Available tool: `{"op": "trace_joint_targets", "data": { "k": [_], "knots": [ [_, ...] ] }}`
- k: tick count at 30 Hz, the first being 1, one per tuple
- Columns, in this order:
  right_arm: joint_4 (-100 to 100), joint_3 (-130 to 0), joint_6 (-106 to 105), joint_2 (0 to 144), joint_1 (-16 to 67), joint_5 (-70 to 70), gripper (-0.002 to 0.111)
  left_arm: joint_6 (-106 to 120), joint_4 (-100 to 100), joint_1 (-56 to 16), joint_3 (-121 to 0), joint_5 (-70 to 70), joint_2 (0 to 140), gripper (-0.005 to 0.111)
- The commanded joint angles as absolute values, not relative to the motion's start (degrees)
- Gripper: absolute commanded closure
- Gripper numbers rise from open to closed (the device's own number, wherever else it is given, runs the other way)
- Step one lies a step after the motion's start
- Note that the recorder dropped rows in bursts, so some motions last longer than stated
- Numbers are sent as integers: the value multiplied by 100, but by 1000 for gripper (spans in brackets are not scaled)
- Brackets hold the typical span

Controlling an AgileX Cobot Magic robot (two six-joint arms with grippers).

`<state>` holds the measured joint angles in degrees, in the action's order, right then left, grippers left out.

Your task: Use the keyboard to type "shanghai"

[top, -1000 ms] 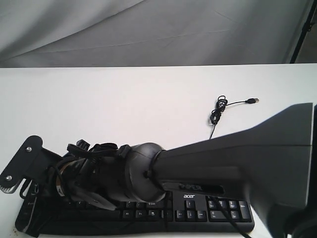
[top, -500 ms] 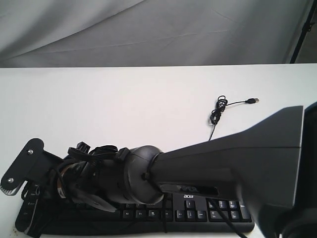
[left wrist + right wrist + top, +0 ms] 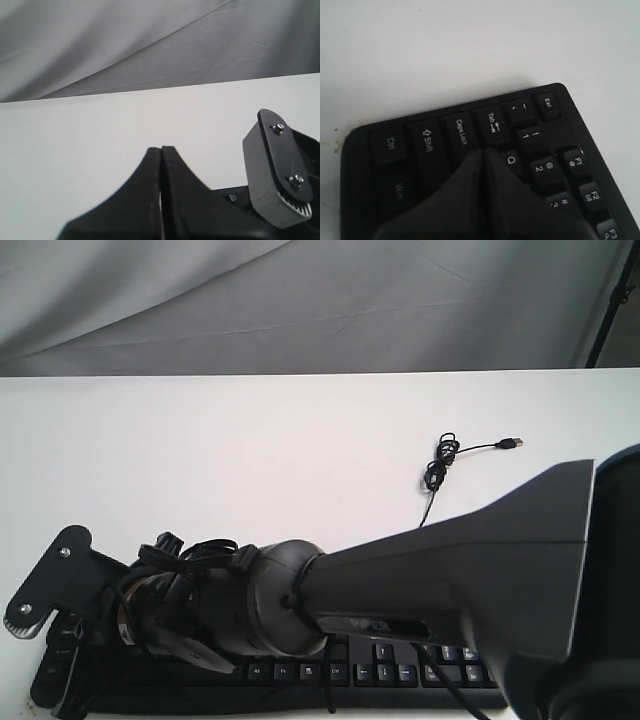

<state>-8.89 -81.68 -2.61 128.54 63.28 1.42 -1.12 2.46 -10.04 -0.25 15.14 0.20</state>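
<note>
You have the wide black plastic keyboard (image 3: 390, 672) lying at the bottom of the exterior view on the white tabletop (image 3: 250, 460), with its thin black cable (image 3: 437, 468) coiled farther back. Your dark grey right arm (image 3: 450, 560) reaches across to the keyboard's left end. There the right gripper (image 3: 484, 150), jaws pressed together, points among the Caps Lock, Tab and Q keys; you cannot tell whether it touches them. Your left gripper (image 3: 161, 149) has its jaws pressed together too, holding nothing, with a sliver of the keyboard showing just beyond it.
</note>
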Motion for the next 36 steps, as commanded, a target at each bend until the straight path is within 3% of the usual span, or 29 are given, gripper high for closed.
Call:
{"op": "trace_joint_targets", "data": {
  "k": [1, 36],
  "knots": [
    [-840, -8214, -278, 12841, 6347, 127, 108, -128, 248, -1024, 0, 1498, 0, 107],
    [-780, -8214, -278, 12841, 6347, 290, 108, -128, 248, -1024, 0, 1498, 0, 107]
  ]
}}
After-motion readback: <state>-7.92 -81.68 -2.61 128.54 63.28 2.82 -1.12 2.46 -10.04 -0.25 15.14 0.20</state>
